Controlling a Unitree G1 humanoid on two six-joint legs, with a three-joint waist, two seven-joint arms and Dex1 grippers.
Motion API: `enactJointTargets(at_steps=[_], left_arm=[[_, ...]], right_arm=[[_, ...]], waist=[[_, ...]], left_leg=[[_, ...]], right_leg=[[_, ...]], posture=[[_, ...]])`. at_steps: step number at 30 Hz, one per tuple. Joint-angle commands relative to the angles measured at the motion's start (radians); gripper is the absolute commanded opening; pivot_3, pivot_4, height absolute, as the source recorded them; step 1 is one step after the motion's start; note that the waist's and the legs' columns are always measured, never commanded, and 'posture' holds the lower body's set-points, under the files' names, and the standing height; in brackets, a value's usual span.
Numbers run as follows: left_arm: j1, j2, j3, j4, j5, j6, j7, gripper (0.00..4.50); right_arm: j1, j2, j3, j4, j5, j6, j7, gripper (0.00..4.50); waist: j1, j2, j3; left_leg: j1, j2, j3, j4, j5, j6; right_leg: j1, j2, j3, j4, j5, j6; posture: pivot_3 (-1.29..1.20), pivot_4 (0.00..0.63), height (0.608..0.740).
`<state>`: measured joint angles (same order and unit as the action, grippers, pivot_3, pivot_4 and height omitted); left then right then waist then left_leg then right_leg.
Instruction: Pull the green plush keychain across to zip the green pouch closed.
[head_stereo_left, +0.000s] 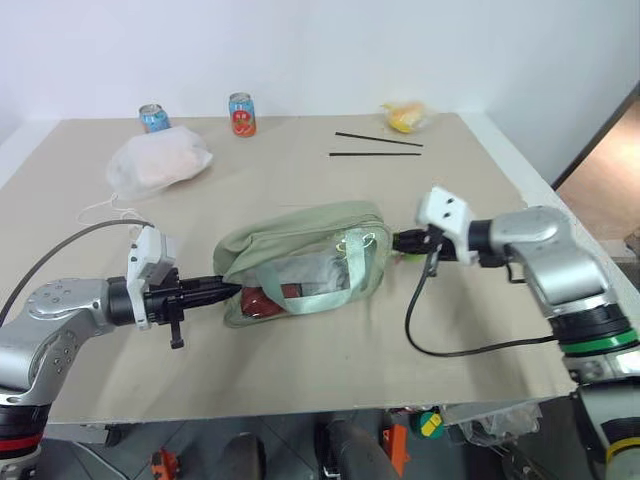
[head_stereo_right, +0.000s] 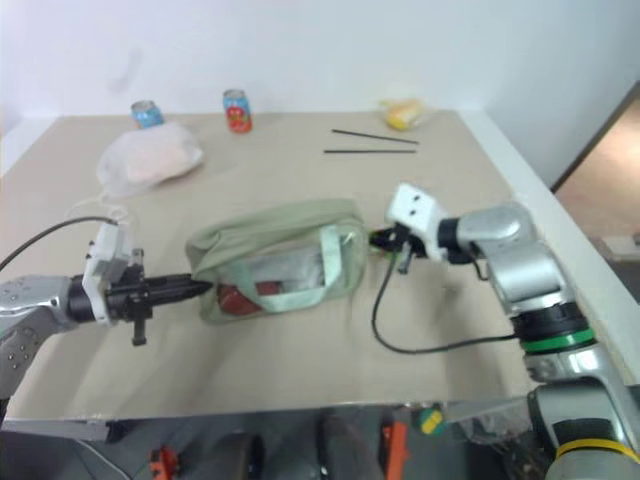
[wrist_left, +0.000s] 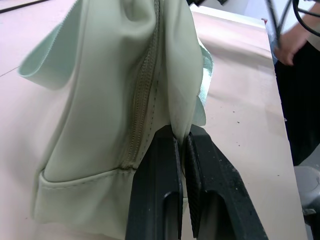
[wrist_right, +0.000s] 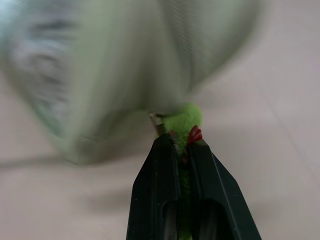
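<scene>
You are looking down on a wide tan table (head_stereo_left: 480, 330). Near its middle lies the green pouch (head_stereo_left: 300, 250), a boxy sage-green bag resting on its side with the clear window and strap facing you. Its long axis runs across the table from your left to your right, tilted slightly so the right end sits a little farther from you.

Your left arm reaches in low from the left, nearly level, pointing right. The left gripper (head_stereo_left: 228, 290) has its fingers closed on the fabric at the pouch's left end, just beside the zipper seam in the left wrist view.

Your right arm comes in from the right, angled down and pointing left. The right gripper (wrist_right: 182, 142) has its fingers clamped on the green plush keychain (wrist_right: 182, 120), which sits at the pouch's right end, touching the bag's corner. A small red charm (wrist_right: 194, 134) shows at the fingertips.
</scene>
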<state>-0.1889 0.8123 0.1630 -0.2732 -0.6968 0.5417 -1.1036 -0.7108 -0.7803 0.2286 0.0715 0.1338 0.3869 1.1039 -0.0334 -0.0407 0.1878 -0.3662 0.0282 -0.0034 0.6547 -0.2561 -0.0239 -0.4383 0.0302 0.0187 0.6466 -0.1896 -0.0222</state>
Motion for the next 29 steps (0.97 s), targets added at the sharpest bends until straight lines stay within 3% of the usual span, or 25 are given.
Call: enactJointTargets(at_steps=[1, 7, 8, 10, 18, 20, 25, 29], left_arm=[[0.01, 0.012, -0.014, -0.004, 0.014, 0.019, 0.001, 0.0], [-0.008, -0.011, 0.005, -0.001, -0.007, 0.079, 0.069, 0.0], [-0.012, -0.014, 0.009, 0.002, 0.001, 0.076, 0.081, 0.0], [-0.019, -0.015, 0.02, 0.009, 0.003, 0.078, 0.097, 0.0], [-0.096, -0.001, 0.152, 0.029, -0.052, 0.114, 0.197, 2.8], [-0.117, 0.019, 0.215, 0.054, -0.112, 0.187, 0.234, 3.44], [-0.022, 0.055, 0.4, 0.036, -0.23, 0.329, 0.28, 3.44], [0.107, 0.04, 0.541, 0.03, -0.304, 0.377, 0.29, 3.44]], right_arm=[[0.011, 0.047, 0.031, -0.067, 0.019, 0.047, 0.023, 0.03], [0.011, 0.087, 0.028, -0.09, 0.04, 0.086, 0.049, 0.03], [-0.011, 0.102, -0.009, -0.068, 0.065, 0.105, 0.038, 0.73], [-0.046, 0.109, -0.089, -0.036, 0.117, 0.128, 0.037, 1.38], [-0.066, -0.033, -0.314, 0.078, 0.265, 0.175, 0.139, 4.2], [-0.03, -0.078, -0.363, 0.072, 0.304, 0.184, 0.167, 4.21], [0.098, -0.158, -0.45, 0.1, 0.337, 0.192, 0.179, 4.21], [0.188, -0.155, -0.481, 0.102, 0.336, 0.196, 0.133, 4.21]], waist=[[0.0, 0.0, 0.0], [-0.009, 0.0, 0.0], [-0.011, 0.0, 0.0], [-0.013, 0.0, 0.0], [-0.004, 0.001, 0.001], [-0.001, 0.001, 0.001], [-0.007, 0.001, 0.001], [-0.013, 0.001, 0.001]], left_leg=[[0.003, 0.0, -0.001, 0.0, 0.001, 0.0], [0.005, 0.002, -0.002, -0.002, 0.002, 0.001], [0.005, 0.002, -0.002, -0.002, 0.002, 0.001], [0.005, 0.003, -0.002, -0.003, 0.002, 0.0], [-0.005, 0.0, -0.003, -0.003, 0.0, 0.001], [-0.006, -0.001, -0.003, -0.003, -0.001, 0.001], [-0.005, -0.001, 0.0, -0.002, -0.005, 0.007], [-0.004, 0.0, 0.0, -0.002, -0.007, 0.008]], right_leg=[[0.0, 0.001, -0.001, 0.0, 0.0, 0.0], [0.0, 0.004, 0.0, 0.001, 0.0, 0.0], [0.0, 0.004, 0.0, 0.001, 0.0, -0.001], [0.0, 0.005, 0.0, 0.002, 0.001, 0.001], [-0.006, 0.004, -0.001, 0.001, 0.002, -0.001], [-0.006, 0.003, -0.001, 0.0, 0.001, 0.0], [-0.006, 0.0, 0.001, -0.001, -0.002, 0.001], [-0.006, 0.0, 0.002, 0.0, -0.003, 0.0]], posture=[[0.0, 0.15, 0.74], [0.0, 0.15, 0.74], [0.0, 0.15, 0.74], [0.0, 0.15, 0.74], [0.0, 0.15, 0.74], [0.0, 0.15, 0.74], [0.0, 0.15, 0.74], [0.0, 0.15, 0.74]])
